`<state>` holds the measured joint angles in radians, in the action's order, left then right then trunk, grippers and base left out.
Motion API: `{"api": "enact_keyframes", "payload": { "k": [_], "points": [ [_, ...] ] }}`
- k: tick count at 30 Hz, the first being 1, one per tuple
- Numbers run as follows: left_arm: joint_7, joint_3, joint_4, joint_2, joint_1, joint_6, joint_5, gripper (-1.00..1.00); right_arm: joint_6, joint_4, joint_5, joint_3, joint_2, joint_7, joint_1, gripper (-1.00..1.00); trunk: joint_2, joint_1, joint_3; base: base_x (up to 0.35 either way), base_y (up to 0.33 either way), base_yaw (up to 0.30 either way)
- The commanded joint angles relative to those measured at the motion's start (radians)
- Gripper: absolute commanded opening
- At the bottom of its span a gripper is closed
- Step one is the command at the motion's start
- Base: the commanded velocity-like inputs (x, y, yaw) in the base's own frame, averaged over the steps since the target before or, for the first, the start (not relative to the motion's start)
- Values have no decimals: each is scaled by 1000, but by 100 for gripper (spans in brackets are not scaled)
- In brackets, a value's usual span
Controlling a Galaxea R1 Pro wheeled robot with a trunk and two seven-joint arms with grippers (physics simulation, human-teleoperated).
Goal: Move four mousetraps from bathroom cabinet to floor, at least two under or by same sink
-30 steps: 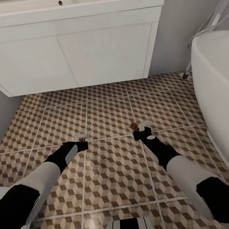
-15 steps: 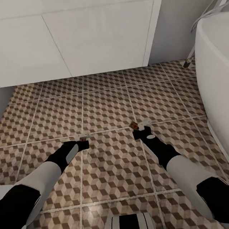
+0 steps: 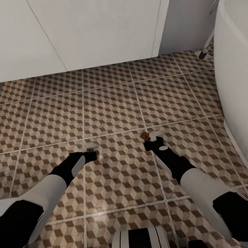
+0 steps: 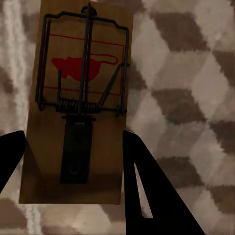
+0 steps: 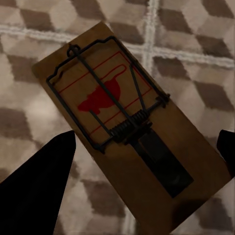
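Both arms reach low over the bathroom floor [image 3: 110, 110], each carrying a mousetrap toward the boxy white front of the wall-hung bathroom sink [image 3: 99, 25], whose underside stands just ahead across the tiles. The left gripper [image 3: 91, 151] is clamped on the left mousetrap [image 4: 78, 103], its dark fingers pressed against the board's two long edges in the left wrist view. The right gripper [image 3: 153, 140] carries the right mousetrap [image 5: 129, 127] slantwise between its fingers; the fingertips press against the board's long edges in the right wrist view, so it is gripped, and the trap appears to hang above the tiles. By the look of it this is the placing step for two of the four traps: the next move calls for lowering each board flat onto the tiles close under or beside the basin, then letting go without tipping it. The traps are thin rectangular tan wooden boards, each with a coiled black wire spring, a wire bail and a red mouse emblem. The tiles are matte, with a brown, beige and grey cube pattern and pale grout lines; a smooth white bathtub [image 3: 240, 85] curves in at the right.
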<state>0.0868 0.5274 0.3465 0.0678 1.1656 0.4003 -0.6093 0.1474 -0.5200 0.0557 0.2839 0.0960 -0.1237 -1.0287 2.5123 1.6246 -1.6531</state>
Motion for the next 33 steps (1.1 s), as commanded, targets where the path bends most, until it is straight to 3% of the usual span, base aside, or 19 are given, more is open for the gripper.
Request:
{"api": "enact_keyframes", "payload": {
  "k": [1, 13, 24, 33],
  "points": [
    [8, 8, 3, 1, 0, 4, -10, -100, 6, -2, 6, 8, -1, -8, -1, -100, 1, 0, -6, 0, 0, -72],
    [8, 8, 5, 1, 0, 4, -10, -100, 6, 0, 6, 9, -1, -8, -1, -100, 3, 6, -72, 0, 0, -72],
    [8, 7, 5, 1, 0, 3, -10, -100, -65, 4, 4, 9, -1, -8, 1, -100, 3, 6, -78, 0, 0, -20],
    [8, 6, 5, 1, 0, 3, -10, -100, -72, 5, 3, 11, -1, -8, 1, -100, 3, 6, -78, 45, 86, 0]
  ]
}}
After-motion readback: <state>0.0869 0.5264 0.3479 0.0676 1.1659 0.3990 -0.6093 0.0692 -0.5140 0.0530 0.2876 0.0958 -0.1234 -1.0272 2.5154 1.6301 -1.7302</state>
